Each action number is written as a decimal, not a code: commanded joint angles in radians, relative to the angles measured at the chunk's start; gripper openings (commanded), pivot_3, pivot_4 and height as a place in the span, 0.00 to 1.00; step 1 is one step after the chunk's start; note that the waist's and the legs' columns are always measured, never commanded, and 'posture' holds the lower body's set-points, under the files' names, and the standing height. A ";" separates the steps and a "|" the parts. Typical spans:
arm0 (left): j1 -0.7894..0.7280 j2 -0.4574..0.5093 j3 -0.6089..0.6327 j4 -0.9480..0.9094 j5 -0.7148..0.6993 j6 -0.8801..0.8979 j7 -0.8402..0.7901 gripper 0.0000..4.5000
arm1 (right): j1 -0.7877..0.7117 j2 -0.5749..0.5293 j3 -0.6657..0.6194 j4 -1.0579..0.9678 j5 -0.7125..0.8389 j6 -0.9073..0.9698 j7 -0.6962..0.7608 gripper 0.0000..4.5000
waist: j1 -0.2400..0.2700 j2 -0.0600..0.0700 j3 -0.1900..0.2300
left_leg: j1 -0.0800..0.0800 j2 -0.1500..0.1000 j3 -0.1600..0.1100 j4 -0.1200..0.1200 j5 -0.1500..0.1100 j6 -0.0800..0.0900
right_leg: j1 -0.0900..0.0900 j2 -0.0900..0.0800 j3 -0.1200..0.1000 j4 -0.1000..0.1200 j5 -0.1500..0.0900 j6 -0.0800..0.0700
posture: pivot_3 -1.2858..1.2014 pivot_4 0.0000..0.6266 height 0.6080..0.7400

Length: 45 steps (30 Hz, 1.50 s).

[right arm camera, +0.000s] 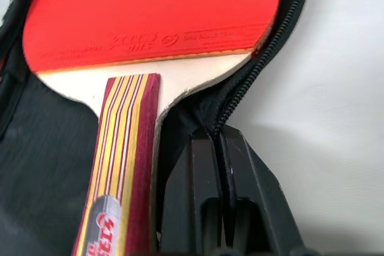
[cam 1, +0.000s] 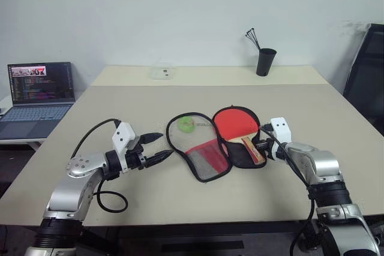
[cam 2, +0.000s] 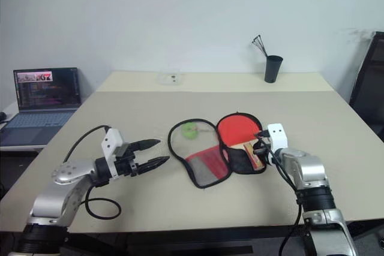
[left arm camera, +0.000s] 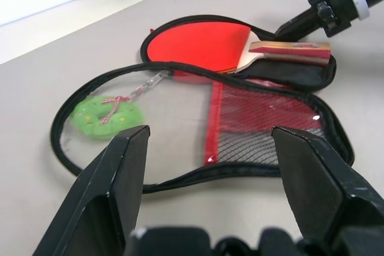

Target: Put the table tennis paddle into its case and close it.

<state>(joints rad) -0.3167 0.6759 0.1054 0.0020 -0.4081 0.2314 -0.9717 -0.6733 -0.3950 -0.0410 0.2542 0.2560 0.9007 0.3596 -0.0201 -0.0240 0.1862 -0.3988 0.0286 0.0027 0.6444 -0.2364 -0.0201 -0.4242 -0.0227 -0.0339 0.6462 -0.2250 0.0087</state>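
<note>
Lying open on the table [left arm camera: 48, 52]: the case [left arm camera: 252, 130], its mesh flap spread flat toward the camera. Resting on the case's far half: the table tennis paddle [left arm camera: 207, 46], red face up, striped handle pointing toward the right gripper [left arm camera: 282, 29]. Sitting under the clear flap: a green ring [left arm camera: 102, 115]. Framing the case: the left gripper [left arm camera: 207, 148], fingers [left arm camera: 120, 178] spread wide.

Silver arms with black cuffs, white wrist blocks, looping black cables, and black-fingered left pincer [cam 1: 161, 147].
</note>
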 commanded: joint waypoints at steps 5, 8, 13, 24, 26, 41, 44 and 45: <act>-0.022 -0.009 0.006 -0.011 0.000 -0.021 -0.005 0.79 | -0.064 -0.002 -0.031 0.011 0.004 -0.018 0.007 0.13 | -0.001 0.000 0.000 | 0.000 0.000 0.000 0.000 0.000 0.000 | 0.000 0.000 0.000 0.000 0.000 0.000 | 0.52 0.24 1.00; -0.016 -0.007 0.010 -0.013 -0.002 -0.020 -0.008 0.79 | -0.061 0.000 -0.044 -0.018 0.008 -0.010 -0.005 0.36 | -0.003 0.000 0.000 | 0.000 0.000 0.000 0.000 0.000 0.000 | 0.000 0.000 0.000 0.000 0.000 0.000 | 0.52 0.24 1.00; 0.006 0.000 0.019 -0.019 -0.012 -0.012 -0.018 0.79 | -0.050 -0.050 -0.070 -0.110 0.029 -0.007 0.035 0.72 | -0.003 0.000 0.000 | 0.000 0.001 0.000 0.000 0.000 0.000 | 0.000 0.000 0.000 0.000 0.000 0.000 | 0.52 0.24 1.00; -0.001 -0.006 -0.018 0.092 0.040 0.041 0.004 0.79 | 0.137 -0.349 -0.082 -0.611 0.353 0.136 0.472 0.86 | 0.004 0.000 0.000 | 0.000 0.001 0.000 0.000 0.000 0.000 | 0.000 0.000 0.000 0.000 0.000 0.000 | 0.52 0.24 1.00; -0.024 -0.006 -0.028 0.134 0.058 0.044 0.008 0.70 | 0.166 -0.393 -0.072 -0.653 0.363 0.121 0.502 0.87 | 0.007 0.000 0.000 | 0.000 0.001 0.000 0.000 0.000 0.000 | 0.000 0.000 -0.001 -0.001 0.000 0.000 | 0.52 0.24 1.00; -0.182 -0.086 -0.116 0.457 0.243 -0.075 0.090 0.01 | 0.190 -0.401 -0.048 -0.678 0.366 0.078 0.472 0.87 | 0.019 -0.001 0.000 | 0.001 0.000 0.000 0.001 0.000 0.000 | 0.001 0.000 -0.002 -0.001 0.000 0.000 | 0.52 0.24 1.00; -0.202 -0.113 -0.118 0.499 0.252 -0.100 0.098 0.01 | 0.187 -0.392 -0.049 -0.674 0.369 0.075 0.463 0.87 | 0.020 -0.001 0.000 | 0.001 0.000 0.000 0.001 0.000 0.000 | 0.002 0.000 -0.002 0.000 0.000 0.000 | 0.52 0.24 1.00; -0.211 -0.127 -0.118 0.518 0.254 -0.112 0.106 0.01 | 0.186 -0.387 -0.050 -0.673 0.370 0.074 0.458 0.87 | 0.020 -0.001 0.000 | 0.001 0.000 0.000 0.001 0.000 0.000 | 0.002 0.000 -0.002 0.000 0.000 0.000 | 0.52 0.24 1.00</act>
<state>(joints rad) -0.5120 0.5619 -0.0137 0.4985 -0.1658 0.1438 -0.8824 -0.4787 -0.7842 -0.0755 -0.3916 0.6120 0.9984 0.8237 0.0002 -0.0246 0.1858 -0.3976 0.0284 0.0022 0.6460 -0.2365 -0.0201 -0.4221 -0.0228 -0.0359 0.6462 -0.2247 0.0083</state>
